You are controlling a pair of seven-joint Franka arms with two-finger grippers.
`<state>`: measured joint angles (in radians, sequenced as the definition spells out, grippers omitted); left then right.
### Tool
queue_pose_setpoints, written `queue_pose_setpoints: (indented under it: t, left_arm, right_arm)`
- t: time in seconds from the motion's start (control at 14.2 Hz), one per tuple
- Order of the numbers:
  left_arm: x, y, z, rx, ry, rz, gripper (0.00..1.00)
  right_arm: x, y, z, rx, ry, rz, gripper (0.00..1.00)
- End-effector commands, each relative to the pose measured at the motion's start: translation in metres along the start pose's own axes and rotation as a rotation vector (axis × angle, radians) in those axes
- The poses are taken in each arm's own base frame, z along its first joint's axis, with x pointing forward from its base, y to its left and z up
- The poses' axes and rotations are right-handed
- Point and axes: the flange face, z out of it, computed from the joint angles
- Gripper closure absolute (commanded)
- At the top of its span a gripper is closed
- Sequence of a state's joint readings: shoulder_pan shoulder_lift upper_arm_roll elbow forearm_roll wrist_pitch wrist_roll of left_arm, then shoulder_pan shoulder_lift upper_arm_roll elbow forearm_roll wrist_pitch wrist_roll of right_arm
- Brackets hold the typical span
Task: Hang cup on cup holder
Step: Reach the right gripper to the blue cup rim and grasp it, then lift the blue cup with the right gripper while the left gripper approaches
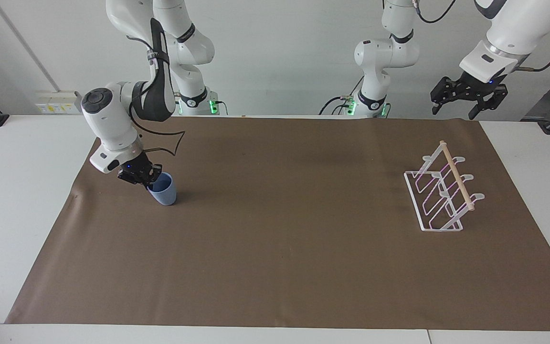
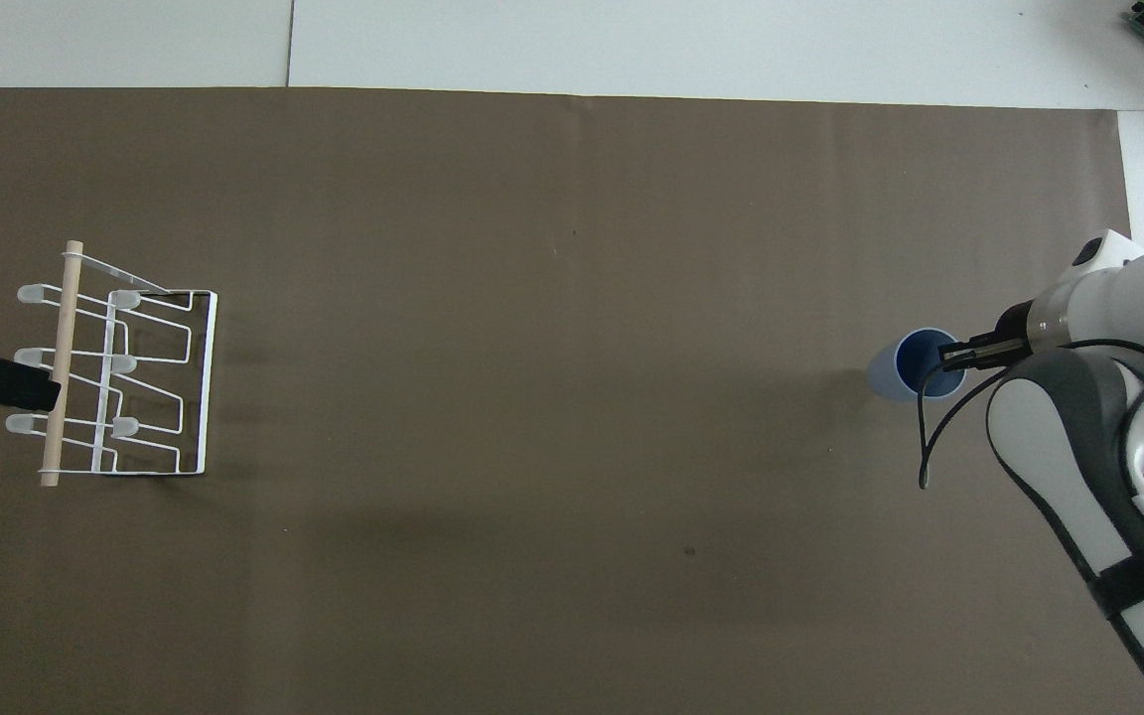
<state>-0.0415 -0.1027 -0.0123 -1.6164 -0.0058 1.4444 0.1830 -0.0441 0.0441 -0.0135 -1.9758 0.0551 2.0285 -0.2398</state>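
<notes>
1. The right end effector point(image 1: 150, 179) is clenched on the rim of the small light blue tapered cup point(image 1: 163, 189), near the right arm's end of the brown-covered desk point(image 1: 275, 239).
2. The white wire cup holder point(image 1: 439, 191) with a wooden dowel stands well apart, toward the left arm's end.
3. The left end effector point(image 1: 468, 98) waits raised, fingers spread.

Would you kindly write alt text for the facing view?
The right hand grips the rim of the light blue cup at the right arm's end of a brown mat. The white wire cup holder stands empty at the left arm's end, where the left hand waits raised.
</notes>
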Motion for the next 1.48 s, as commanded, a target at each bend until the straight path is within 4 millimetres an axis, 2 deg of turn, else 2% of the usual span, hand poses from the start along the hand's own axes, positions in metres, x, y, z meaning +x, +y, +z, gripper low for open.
queue_pose_setpoints:
  t: [0.0,0.14,0.42,0.77,1.05,1.12,1.27,1.41]
  left_arm:
    - [-0.007,-0.001,0.000,-0.007,0.016,-0.013,0.00]
    - [-0.007,-0.001,0.000,-0.006,0.017,-0.013,0.00]
    - [-0.007,-0.001,0.000,-0.007,0.016,-0.013,0.00]
    - [-0.008,0.003,-0.001,-0.004,0.018,0.005,0.00]
    - [-0.005,0.029,0.000,0.002,0.024,0.027,0.00]
    - [-0.002,0.041,-0.001,0.004,0.039,-0.014,0.00]
    - [0.009,0.078,0.000,-0.007,0.097,-0.197,0.00]
    - [0.016,0.107,-0.002,-0.080,0.118,-0.337,0.00]
  right_arm:
    - [0.014,-0.014,-0.060,0.120,0.033,0.009,1.00]
    - [0.018,-0.020,-0.081,0.240,0.076,0.044,1.00]
    - [0.026,-0.048,-0.100,0.532,0.150,0.109,1.00]
    - [0.018,-0.081,-0.105,0.774,0.098,0.112,1.00]
    - [0.010,-0.100,-0.091,1.042,0.043,0.178,1.00]
    - [0.009,-0.102,-0.086,1.113,0.039,0.206,1.00]
    - [0.008,-0.110,-0.072,1.235,0.038,0.255,1.00]
    - [0.009,-0.128,-0.068,1.308,0.033,0.269,1.00]
